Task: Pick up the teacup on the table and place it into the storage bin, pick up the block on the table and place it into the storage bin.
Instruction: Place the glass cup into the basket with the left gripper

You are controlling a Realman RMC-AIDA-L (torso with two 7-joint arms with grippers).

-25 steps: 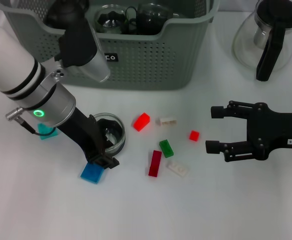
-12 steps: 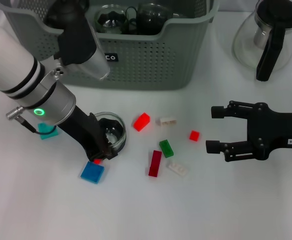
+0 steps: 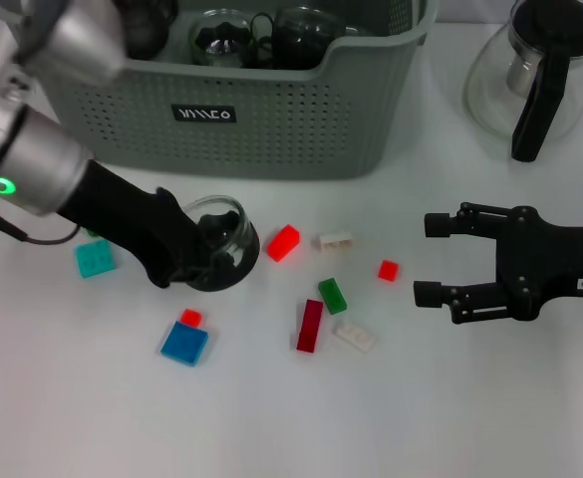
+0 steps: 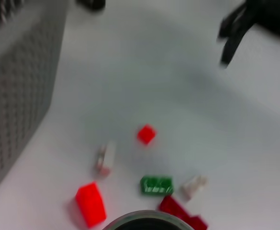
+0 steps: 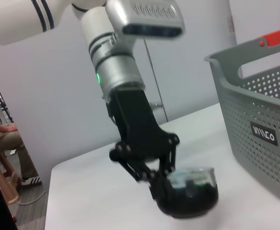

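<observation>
Your left gripper [image 3: 199, 261] grasps the small round glass teacup [image 3: 221, 249], not yet in the grey-green holey plastic storage bin [image 3: 271, 119]. Blocks wait. Right gripper [image 3: 433, 259] hangs released.

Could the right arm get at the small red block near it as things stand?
Probably yes. The right gripper is open, and the small red block lies on bare table just off its fingertips, with nothing between them. The left gripper, holding the teacup, is well off to the other side.
</observation>
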